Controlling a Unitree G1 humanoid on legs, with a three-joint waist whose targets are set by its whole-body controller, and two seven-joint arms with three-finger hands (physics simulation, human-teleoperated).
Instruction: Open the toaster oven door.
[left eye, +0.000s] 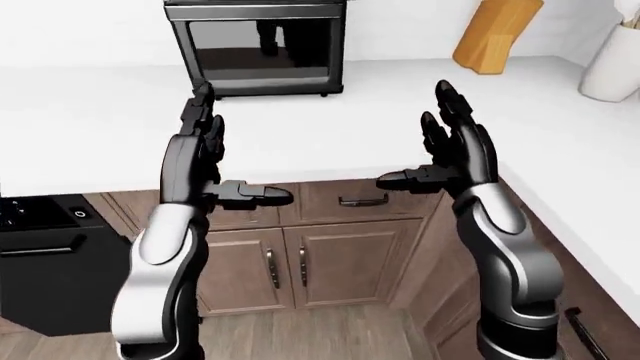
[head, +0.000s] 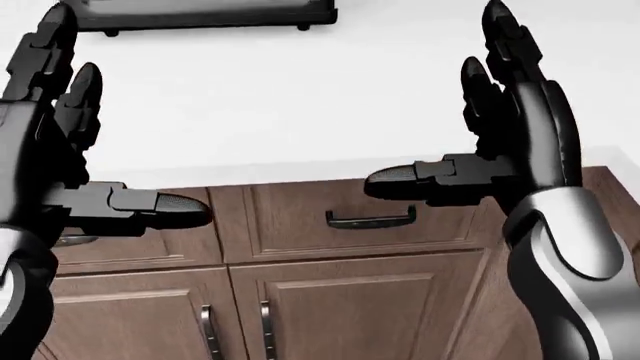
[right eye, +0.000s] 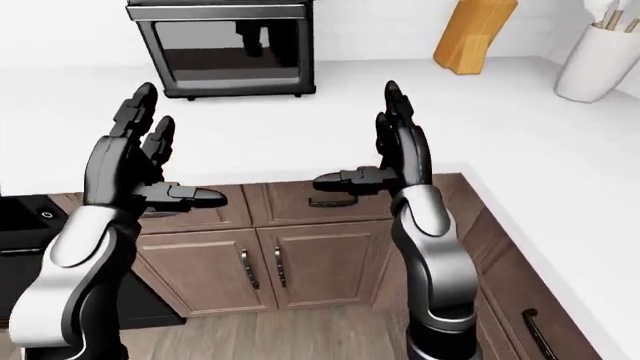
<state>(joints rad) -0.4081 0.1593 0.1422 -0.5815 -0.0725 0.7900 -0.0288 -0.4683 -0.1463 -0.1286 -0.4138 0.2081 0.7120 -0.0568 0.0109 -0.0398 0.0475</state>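
Observation:
The toaster oven (left eye: 258, 46) stands at the top of the left-eye view on the white counter (left eye: 330, 127), its dark glass door shut. It also shows in the right-eye view (right eye: 222, 49). My left hand (left eye: 215, 161) is open, fingers up and thumb pointing right, held over the counter's near edge. My right hand (left eye: 440, 146) is open too, fingers up and thumb pointing left. Both hands are empty and well short of the oven.
A wooden knife block (left eye: 497, 34) and a white utensil holder (left eye: 613, 64) stand at the top right. Brown cabinet doors and a drawer with a handle (left eye: 362, 200) lie below the counter. A black appliance (left eye: 50, 255) is at lower left.

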